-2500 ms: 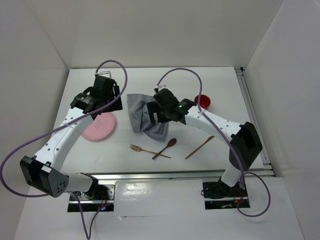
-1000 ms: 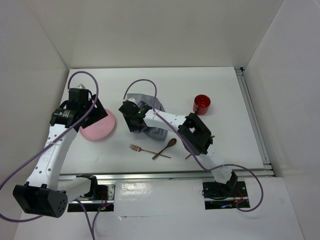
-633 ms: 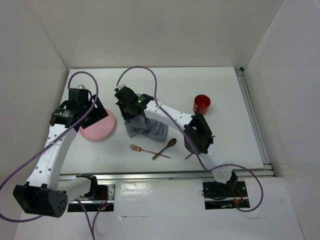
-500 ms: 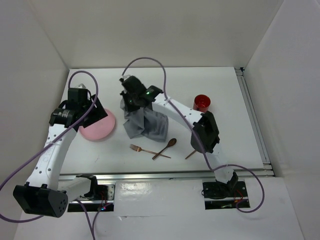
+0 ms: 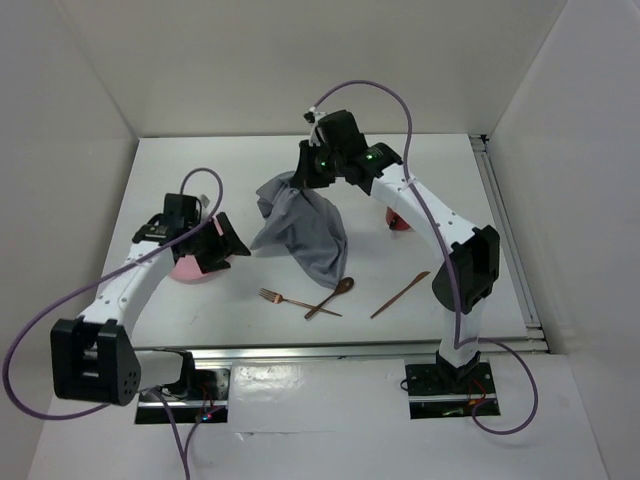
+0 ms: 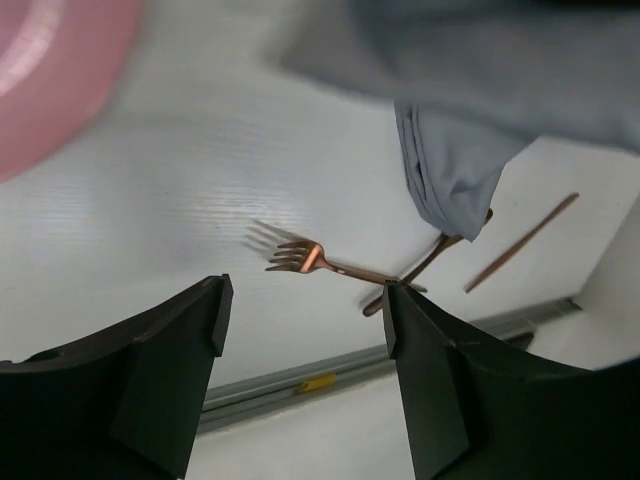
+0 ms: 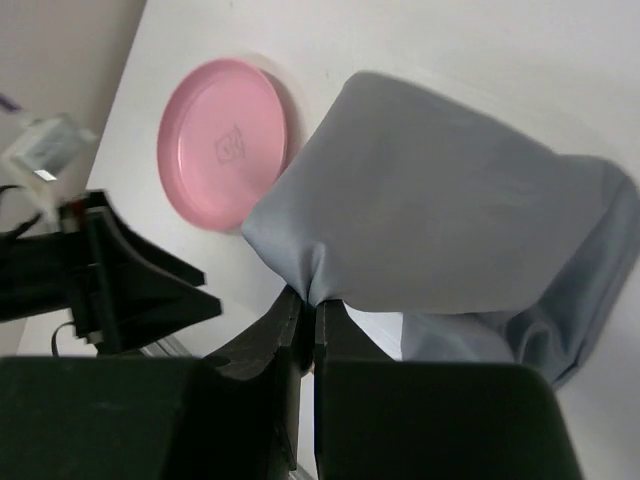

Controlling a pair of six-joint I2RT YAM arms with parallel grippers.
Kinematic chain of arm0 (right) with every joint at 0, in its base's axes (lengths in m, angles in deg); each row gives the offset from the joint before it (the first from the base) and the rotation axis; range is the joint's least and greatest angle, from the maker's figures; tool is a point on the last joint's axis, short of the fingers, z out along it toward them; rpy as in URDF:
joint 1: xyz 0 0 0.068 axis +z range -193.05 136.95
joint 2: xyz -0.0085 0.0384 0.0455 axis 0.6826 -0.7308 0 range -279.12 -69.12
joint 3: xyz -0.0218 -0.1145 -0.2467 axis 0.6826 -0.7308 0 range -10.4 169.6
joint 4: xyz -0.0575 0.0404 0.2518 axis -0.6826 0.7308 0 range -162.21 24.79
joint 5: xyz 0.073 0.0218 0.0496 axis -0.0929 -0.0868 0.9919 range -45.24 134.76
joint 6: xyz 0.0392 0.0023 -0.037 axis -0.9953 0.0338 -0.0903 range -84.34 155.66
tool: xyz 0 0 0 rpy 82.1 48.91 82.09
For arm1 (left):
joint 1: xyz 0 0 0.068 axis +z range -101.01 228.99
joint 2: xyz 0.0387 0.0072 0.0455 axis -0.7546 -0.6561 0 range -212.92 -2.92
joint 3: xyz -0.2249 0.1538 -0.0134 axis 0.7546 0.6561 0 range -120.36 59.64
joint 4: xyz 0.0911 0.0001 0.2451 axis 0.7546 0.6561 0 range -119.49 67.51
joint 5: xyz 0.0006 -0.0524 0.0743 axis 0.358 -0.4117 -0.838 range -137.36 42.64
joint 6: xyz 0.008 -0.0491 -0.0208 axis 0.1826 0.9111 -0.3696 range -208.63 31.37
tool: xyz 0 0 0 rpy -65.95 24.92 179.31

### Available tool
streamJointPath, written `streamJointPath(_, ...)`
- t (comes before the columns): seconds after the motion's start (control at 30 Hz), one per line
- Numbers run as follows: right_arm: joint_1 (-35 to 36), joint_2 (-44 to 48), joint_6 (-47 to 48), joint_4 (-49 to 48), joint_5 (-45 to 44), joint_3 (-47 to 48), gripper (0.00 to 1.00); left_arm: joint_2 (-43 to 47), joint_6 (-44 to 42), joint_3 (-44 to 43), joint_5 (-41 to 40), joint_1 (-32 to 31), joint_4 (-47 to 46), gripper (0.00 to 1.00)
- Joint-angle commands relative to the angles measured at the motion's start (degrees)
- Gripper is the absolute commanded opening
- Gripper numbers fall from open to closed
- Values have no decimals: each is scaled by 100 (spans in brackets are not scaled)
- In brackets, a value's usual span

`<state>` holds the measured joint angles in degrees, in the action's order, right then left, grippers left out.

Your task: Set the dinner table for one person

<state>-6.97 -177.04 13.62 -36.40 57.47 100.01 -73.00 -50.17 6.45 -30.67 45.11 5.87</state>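
My right gripper is shut on a top edge of the grey cloth and holds it high over the dinner table. The cloth hangs down, its lower end near the spoon. In the right wrist view the jaws pinch a fold of the cloth. My left gripper is open, low beside the cloth's left corner, over the pink plate. Its wrist view shows the open fingers with nothing between them, and the fork beyond.
A copper fork, the spoon and a knife lie near the front edge. A red cup is mostly hidden behind the right arm. A metal rail runs along the right edge, and another along the front.
The right gripper closed on the cloth and lifted it up and toward the back. The left arm came down low over the pink plate.
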Motion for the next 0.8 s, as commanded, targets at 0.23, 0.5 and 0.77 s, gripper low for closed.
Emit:
streamJointPath(0.23,-206,175,-222,-408,592,-441,0,56,1883,1460,1215,106,-1760,97)
streamJointPath(0.5,-259,289,-222,-461,592,-608,0,-435,3911,1469,1424,520,-2163,95)
streamJointPath(0.77,-259,342,-274,-461,592,-608,0,-1691,5188,1452,1882,380,-3357,95)
